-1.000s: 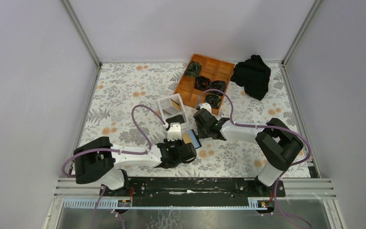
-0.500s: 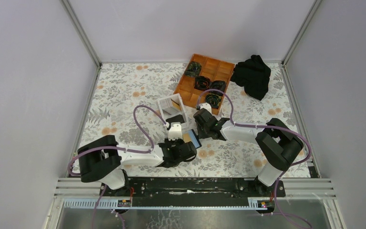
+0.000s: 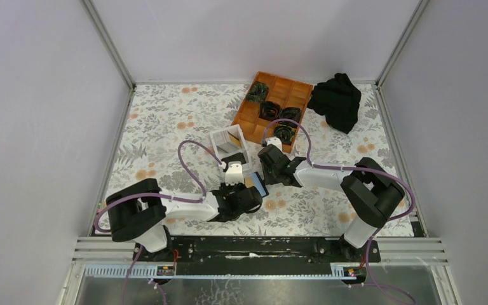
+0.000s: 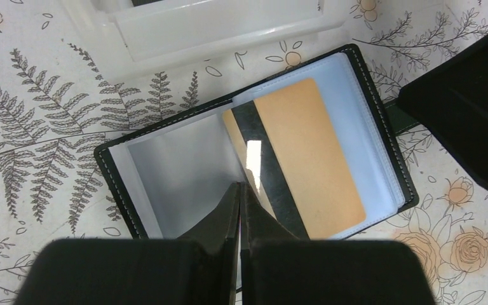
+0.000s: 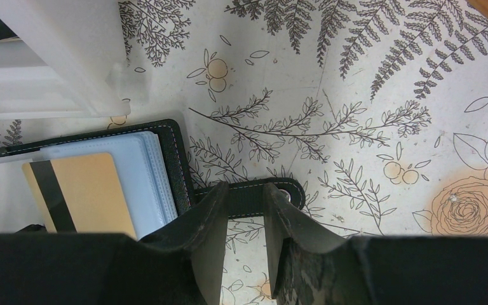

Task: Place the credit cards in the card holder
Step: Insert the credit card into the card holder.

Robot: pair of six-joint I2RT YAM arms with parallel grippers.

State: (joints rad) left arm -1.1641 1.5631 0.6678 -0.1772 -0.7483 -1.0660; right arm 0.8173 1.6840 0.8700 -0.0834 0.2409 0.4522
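The black card holder [image 4: 105,171] lies open on the table, its clear sleeves showing. An orange-tan credit card [image 4: 311,159] with a black stripe lies on its right half, partly in a sleeve. My left gripper [image 4: 239,185] is shut, its tip at the holder's centre fold beside the card. My right gripper [image 5: 246,185] is slightly open, its fingers straddling the holder's strap tab [image 5: 289,189]. The card also shows in the right wrist view [image 5: 92,190]. In the top view both grippers, left [image 3: 248,192] and right [image 3: 269,170], meet at the holder [image 3: 255,184]. I see no light blue card.
A white open-topped box [image 3: 229,143] stands just behind the holder, with something tan inside. The orange wooden compartment tray [image 3: 246,115] with dark items is at the back. A black cloth [image 3: 337,100] lies at the back right.
The left arm's elbow has shifted a little to the right. Both grippers stay at the card holder, and the card has not visibly moved.
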